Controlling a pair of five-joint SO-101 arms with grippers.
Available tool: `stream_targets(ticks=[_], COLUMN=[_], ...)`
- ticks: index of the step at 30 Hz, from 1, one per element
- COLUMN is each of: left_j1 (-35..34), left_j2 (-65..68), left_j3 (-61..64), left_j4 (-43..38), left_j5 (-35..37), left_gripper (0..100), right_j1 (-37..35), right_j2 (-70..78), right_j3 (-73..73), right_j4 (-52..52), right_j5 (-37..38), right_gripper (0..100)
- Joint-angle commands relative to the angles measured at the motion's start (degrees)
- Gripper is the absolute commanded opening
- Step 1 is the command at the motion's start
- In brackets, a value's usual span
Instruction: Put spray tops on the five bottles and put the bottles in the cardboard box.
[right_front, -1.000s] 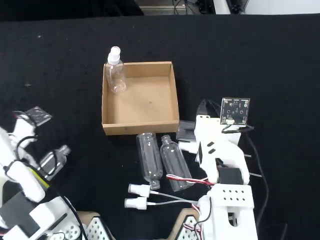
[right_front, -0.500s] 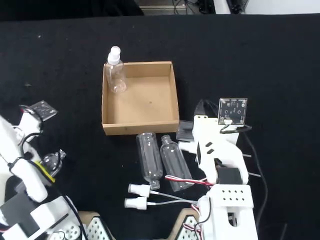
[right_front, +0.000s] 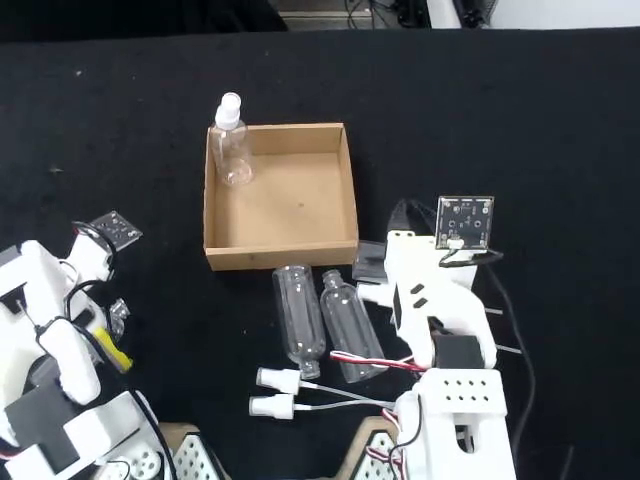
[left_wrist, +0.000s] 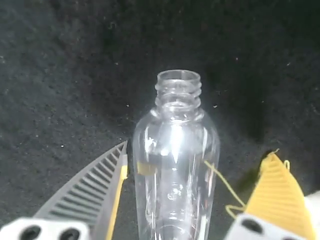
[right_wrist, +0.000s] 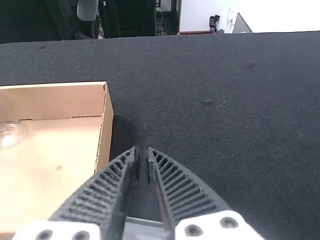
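left claw (left_wrist: 197, 150): is open around the bare bottle's body, a gray finger (left_wrist: 97, 187) on one side and a yellow-padded finger (left_wrist: 272, 192) on the other; in the high view it is hanging over the table's near left part, well apart from the box.
bare bottle: is wearing no spray top, its threaded neck open and pointing away from the wrist.
right claw (right_wrist: 141, 150): is sitting pressed almost together with a thin slit between the tips, gripping nothing, just beside the box's near right corner.
cardboard box (right_front: 281, 253): is sitting open on the black table (right_front: 520, 130).
capped bottle (right_front: 232, 150): is standing in the box's far left corner, white top on.
loose bottles (right_front: 298, 312) (right_front: 350, 325): are lying side by side, uncapped, just in front of the box.
spray tops (right_front: 278, 380) (right_front: 270, 406): are lying near the loose bottles' near ends, thin tubes trailing toward the right arm.
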Motion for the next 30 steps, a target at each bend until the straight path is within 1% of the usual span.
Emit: stream_targets(ticks=[1,2,5,7,8,10,12,16,18,22,24,27,30], left_j1=[0.4,0.4,1.0,1.1,0.8,0.3,-0.6,-1.6,-5.0,-14.7,-18.4,-21.5,-22.4], left_j2=[-2.1,-2.1,-2.1,-2.1,-2.1,-2.1,-2.2,-2.2,-2.2,-1.9,-1.4,-1.4,-0.9], left_j3=[0.0,0.0,-0.7,-2.2,-3.4,-5.4,-7.3,-9.0,-9.4,-12.6,-14.2,-13.9,-13.8], left_j4=[-0.5,-0.4,1.3,1.9,1.9,1.9,1.9,1.8,1.1,-3.3,-3.8,-3.2,-1.1], left_j5=[0.7,0.7,0.7,0.7,1.1,4.6,10.2,20.4,21.2,21.5,21.8,26.1,29.0], left_gripper=[35,31,13,3,3,5,3,3,3,3,3,3,3], right_j1=[-0.8,-0.9,-1.0,-1.0,-1.0,-1.0,-1.0,-1.0,-1.0,-1.0,-1.0,-1.1,-1.1], right_j2=[-1.3,-1.3,-1.3,-1.3,-1.3,-1.3,-1.3,-1.3,-1.3,-1.3,-1.3,-1.3,-1.3], right_j3=[-0.5,-0.5,-0.6,-0.6,-0.6,-0.6,-0.6,-0.5,-0.3,-0.2,-0.3,-0.3,-0.2], right_j4=[-1.2,-1.2,-1.2,-1.2,-1.2,-1.2,-1.2,-1.1,-1.1,-1.1,-1.1,-1.1,-1.1], right_j5=[-0.1,-0.1,-0.1,-0.1,-0.1,-0.1,-0.1,-0.1,-0.1,-0.1,-0.1,-0.1,-0.1], right_gripper=[1.5,1.5,1.5,1.5,1.5,1.5,1.5,1.5,1.5,1.5,1.5,1.5,1.5])
